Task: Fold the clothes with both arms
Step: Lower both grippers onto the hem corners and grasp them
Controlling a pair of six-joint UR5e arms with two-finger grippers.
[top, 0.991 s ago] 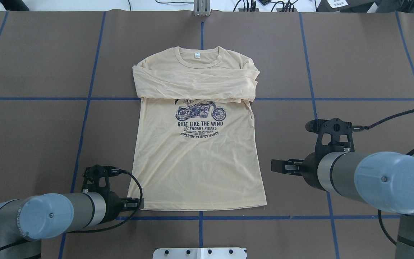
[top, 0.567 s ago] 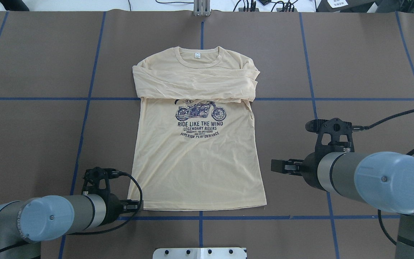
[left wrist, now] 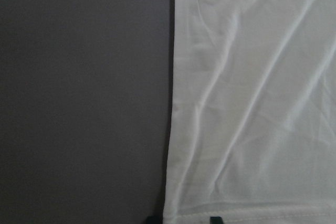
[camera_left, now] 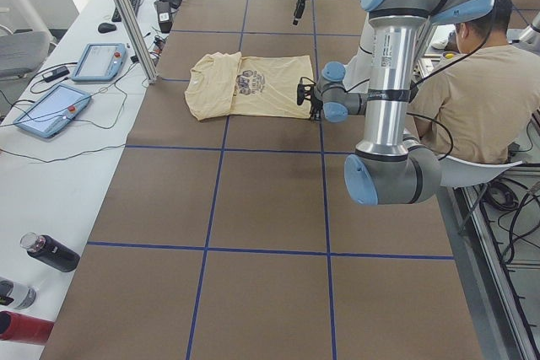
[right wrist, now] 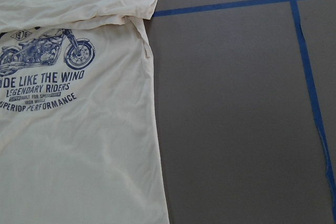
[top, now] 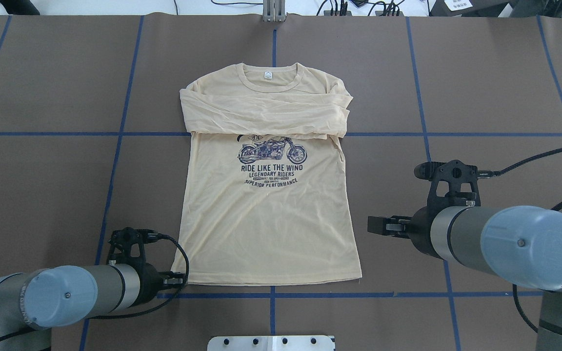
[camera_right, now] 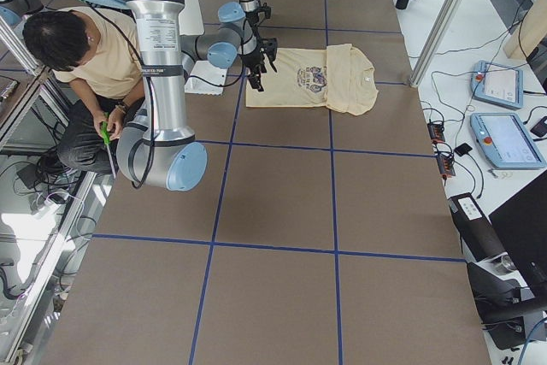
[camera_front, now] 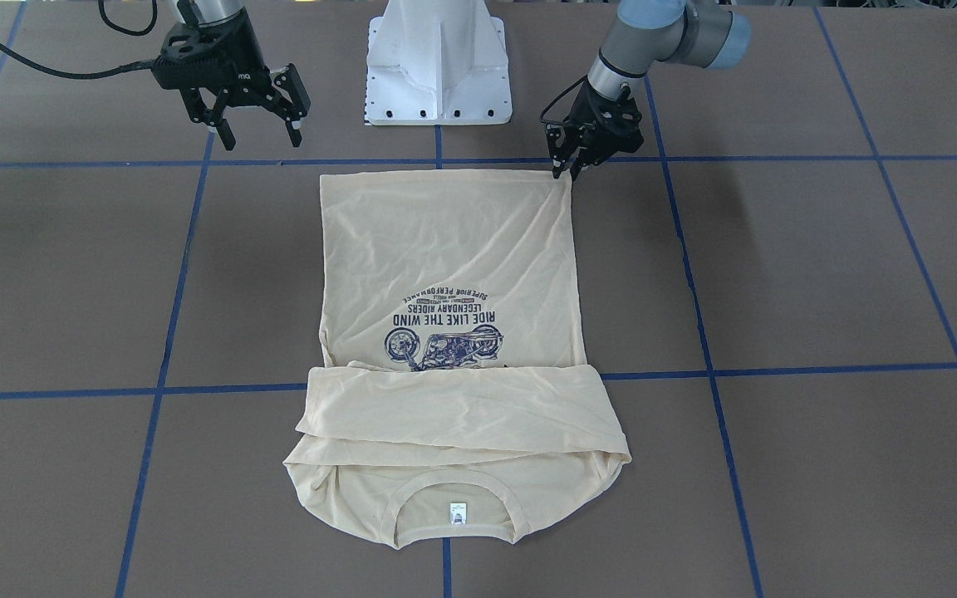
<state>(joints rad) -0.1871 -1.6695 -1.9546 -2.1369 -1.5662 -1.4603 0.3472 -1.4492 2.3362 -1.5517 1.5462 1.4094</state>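
Observation:
The cream-yellow shirt lies flat and face up on the brown table, its sleeves folded across the chest above the motorcycle print. The neck label points away from the robot. My left gripper is low at the hem's left corner. In the left wrist view its two fingertips stand a little apart at the hem edge of the shirt, so it is narrowly open. My right gripper hangs wide open and empty above bare table, beside the shirt's right side.
The white pedestal base stands behind the hem. Blue tape lines grid the table. A person sits behind the robot. Tablets and bottles sit on the side bench beyond the collar end.
My left arm has drawn slightly back and left, settling its gripper lower at the hem corner. The right arm and the shirt have not moved.

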